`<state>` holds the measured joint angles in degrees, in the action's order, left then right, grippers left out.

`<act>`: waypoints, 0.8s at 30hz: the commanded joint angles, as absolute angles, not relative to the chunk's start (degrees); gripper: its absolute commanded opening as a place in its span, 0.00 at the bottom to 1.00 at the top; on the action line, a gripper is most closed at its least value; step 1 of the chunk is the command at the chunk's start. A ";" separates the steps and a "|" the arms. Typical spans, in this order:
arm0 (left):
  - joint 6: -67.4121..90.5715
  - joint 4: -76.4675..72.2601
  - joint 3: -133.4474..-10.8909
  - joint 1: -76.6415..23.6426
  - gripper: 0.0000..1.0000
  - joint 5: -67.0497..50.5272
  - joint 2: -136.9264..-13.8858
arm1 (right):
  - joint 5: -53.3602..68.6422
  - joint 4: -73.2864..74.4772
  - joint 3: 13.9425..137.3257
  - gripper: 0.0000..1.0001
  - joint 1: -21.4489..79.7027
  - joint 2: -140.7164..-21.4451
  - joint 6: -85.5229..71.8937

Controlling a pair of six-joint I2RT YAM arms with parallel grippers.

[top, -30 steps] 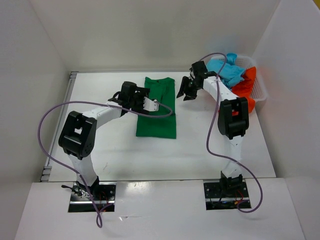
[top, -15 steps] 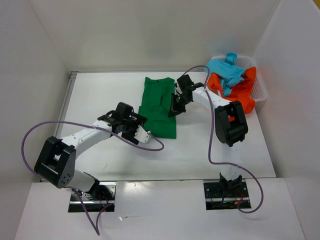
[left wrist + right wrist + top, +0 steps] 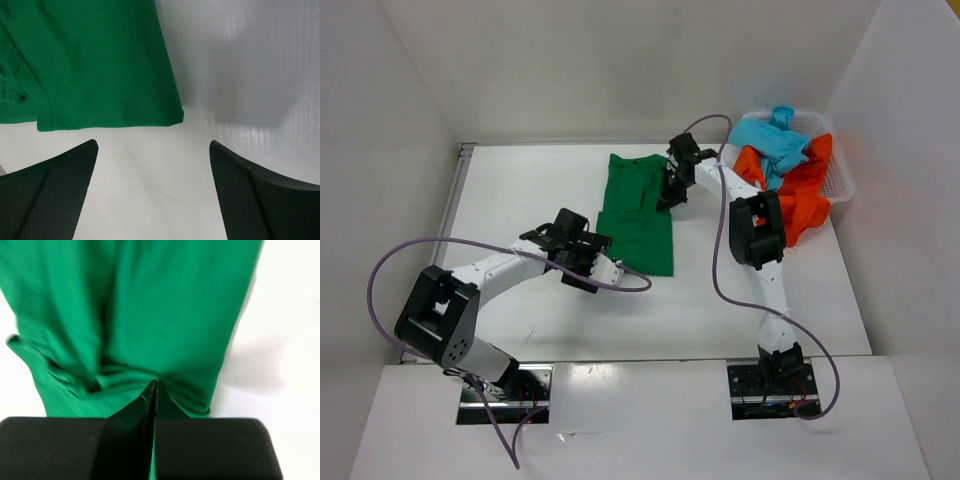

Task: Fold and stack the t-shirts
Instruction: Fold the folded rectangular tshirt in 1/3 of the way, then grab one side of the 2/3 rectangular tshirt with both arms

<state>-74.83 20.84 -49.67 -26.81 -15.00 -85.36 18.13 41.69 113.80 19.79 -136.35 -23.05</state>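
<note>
A dark green t-shirt [image 3: 636, 225] lies folded into a long strip in the middle of the table. My right gripper [image 3: 670, 194] is at its far right edge, shut on the green t-shirt [image 3: 165, 305]; the cloth puckers toward the closed tips [image 3: 155, 383]. My left gripper [image 3: 603, 268] hovers open just left of the strip's near end. In the left wrist view the green t-shirt's corner [image 3: 100, 60] lies ahead of the left gripper [image 3: 152, 146], with bare table between the fingers. A turquoise-blue t-shirt [image 3: 772, 140] and an orange-red t-shirt [image 3: 802, 190] sit bunched in the basket.
The white mesh basket [image 3: 843, 182] stands at the far right, against the right wall. White walls close in the table on the left, back and right. A purple cable [image 3: 395, 262] loops off the left arm, another [image 3: 720, 270] trails from the right arm.
The right gripper came down a little at the green t-shirt's right edge and shut on it. The left arm drew back from over the shirt to its near left side, opening wider.
</note>
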 commanded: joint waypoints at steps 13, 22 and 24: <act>-89.74 18.63 -48.42 -27.25 1.00 -17.04 -88.94 | 13.89 38.76 94.77 0.48 18.02 -113.48 -21.45; -86.14 14.77 -48.96 -27.25 0.85 -19.86 -93.33 | 17.58 34.10 71.91 0.47 19.06 -102.31 -25.48; -85.52 13.45 -48.96 -27.77 0.72 -19.86 -93.86 | 17.58 33.41 70.06 0.47 20.21 -101.70 -26.18</act>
